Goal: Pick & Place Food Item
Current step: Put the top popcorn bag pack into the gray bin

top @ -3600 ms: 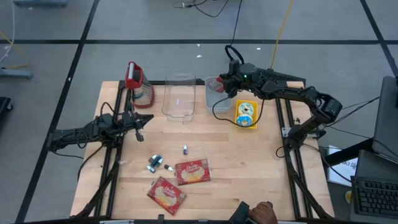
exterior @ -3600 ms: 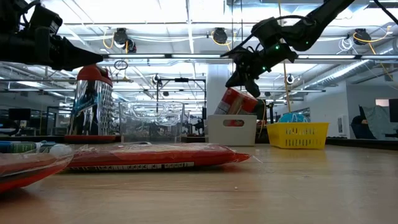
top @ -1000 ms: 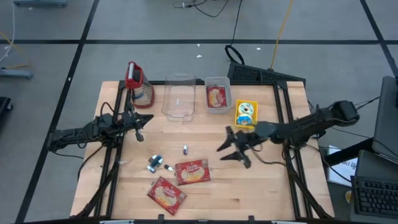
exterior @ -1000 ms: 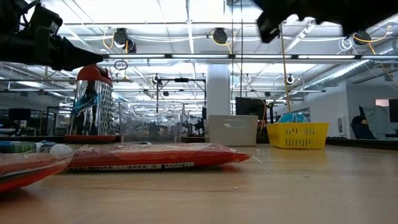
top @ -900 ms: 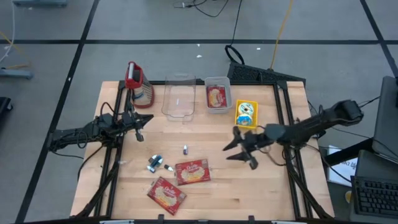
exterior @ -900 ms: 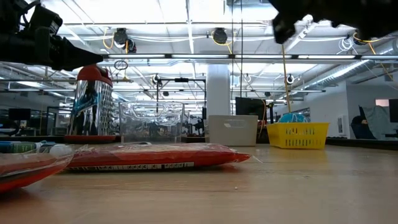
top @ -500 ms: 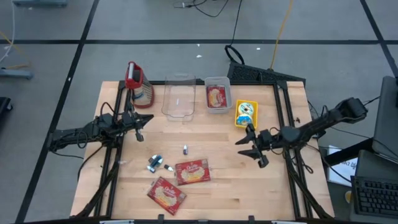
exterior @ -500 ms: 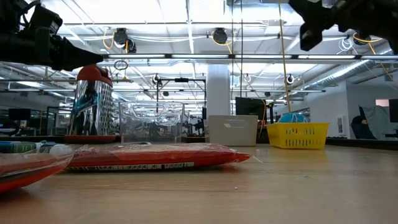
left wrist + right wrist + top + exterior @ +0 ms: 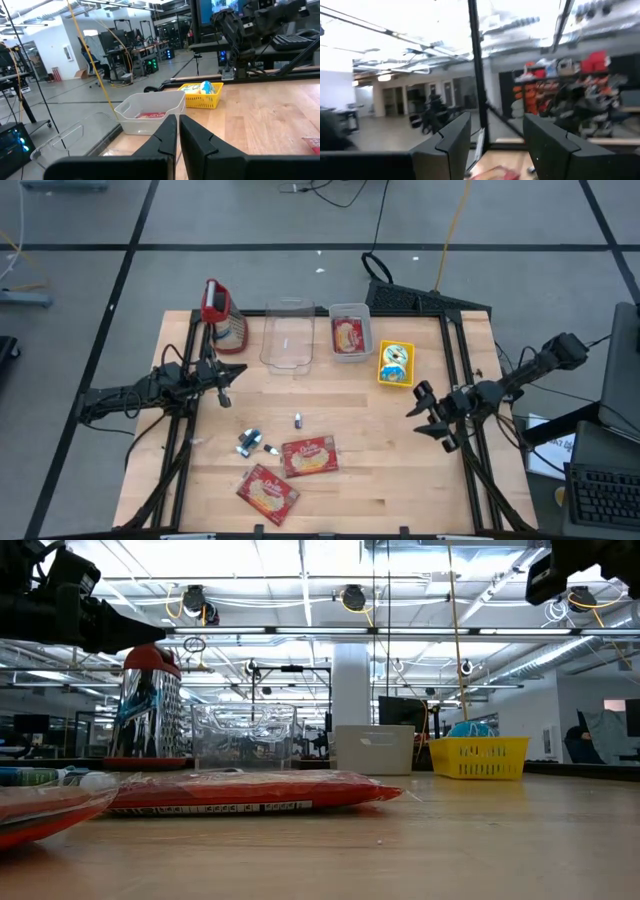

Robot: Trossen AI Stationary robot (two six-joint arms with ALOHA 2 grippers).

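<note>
Two red food packets (image 9: 309, 456) (image 9: 268, 491) lie flat on the wooden table near its front edge. A third red packet (image 9: 348, 335) lies inside the white bin (image 9: 349, 309) at the back. My right gripper (image 9: 425, 418) hovers by the table's right edge, open, with nothing between its fingers, and its own view shows it (image 9: 492, 135) tipped up toward the room. My left gripper (image 9: 232, 375) is shut and level at the table's left side, pointing toward the white bin (image 9: 150, 112).
A clear container (image 9: 287, 340) stands beside the white bin, with a red-topped grater (image 9: 222, 315) to its left. A yellow basket (image 9: 396, 363) holding two round items sits right of the bin. Small loose items (image 9: 250, 442) (image 9: 298, 420) lie mid-table.
My right gripper has drawn back from the table's middle toward its right edge and tipped upward. It has opened and is empty.
</note>
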